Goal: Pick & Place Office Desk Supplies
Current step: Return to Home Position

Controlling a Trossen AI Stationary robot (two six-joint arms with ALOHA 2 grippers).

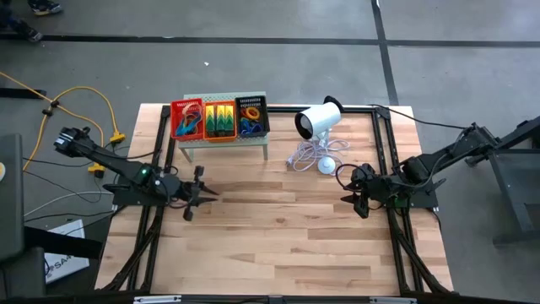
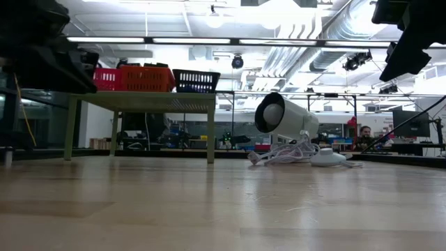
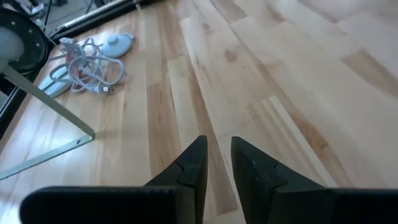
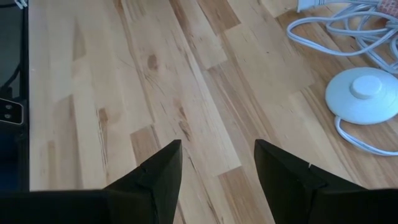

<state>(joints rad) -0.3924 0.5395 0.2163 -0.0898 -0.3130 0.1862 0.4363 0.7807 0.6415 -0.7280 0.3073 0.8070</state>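
Overhead, the red basket, orange basket and black basket stand side by side atop the pale-green perforated stand near the table's far edge, while the left gripper, fingers narrowly parted, and the right gripper, fingers about half open, hover empty over bare wood.

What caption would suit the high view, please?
Three baskets on the green stand; left gripper and right gripper hover empty.

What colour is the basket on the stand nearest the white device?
The basket is black; the high view shows it best.
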